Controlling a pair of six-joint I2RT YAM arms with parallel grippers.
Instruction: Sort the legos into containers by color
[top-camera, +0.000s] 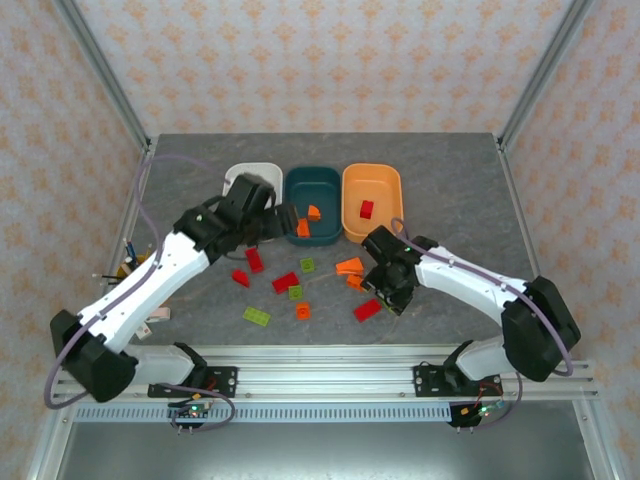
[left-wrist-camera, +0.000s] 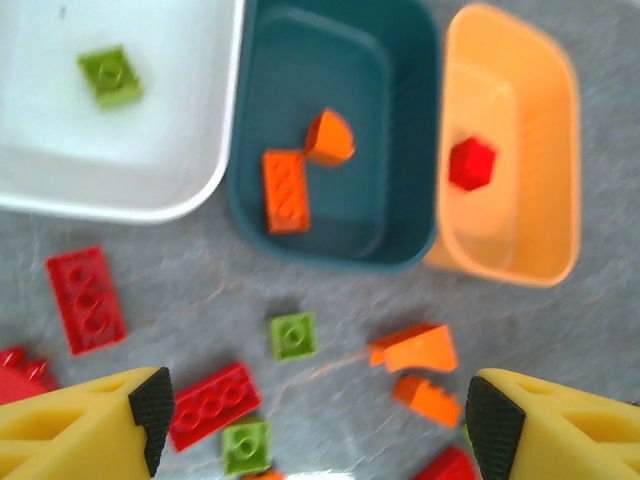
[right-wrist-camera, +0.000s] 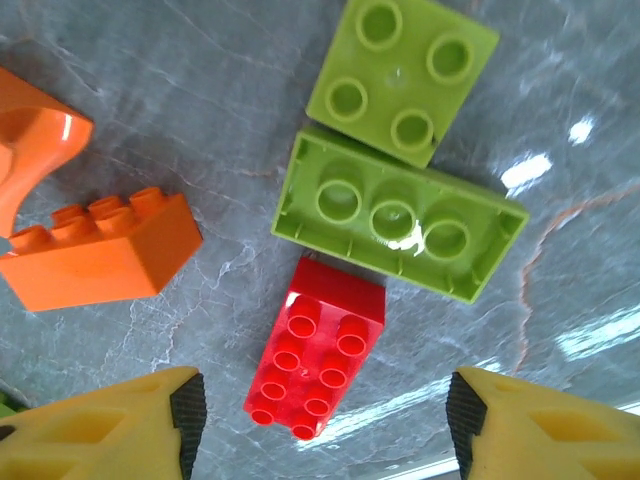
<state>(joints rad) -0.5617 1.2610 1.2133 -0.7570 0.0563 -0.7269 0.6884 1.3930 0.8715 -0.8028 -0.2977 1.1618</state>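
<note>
1. I see the left gripper (left-wrist-camera: 320, 420) spread wide and empty. It hovers over the grey marbled table (left-wrist-camera: 600, 330), just in front of the tubs.
2. The white shallow plastic tub (left-wrist-camera: 150, 195) holds one lime green square brick (left-wrist-camera: 111, 77). The dark teal plastic tub (left-wrist-camera: 410, 100) holds two orange bricks (left-wrist-camera: 285, 190). The orange plastic tub (left-wrist-camera: 555, 120) holds one red brick (left-wrist-camera: 471, 163).
3. The right gripper (right-wrist-camera: 325, 415) is spread. Its fingers stand on either side of a small red studded plastic brick (right-wrist-camera: 318, 340) lying on the table, clear of it.
4. Two lime green bricks (right-wrist-camera: 400, 215) lie side by side just beyond the red one, and an orange block (right-wrist-camera: 100, 255) lies near.
</note>
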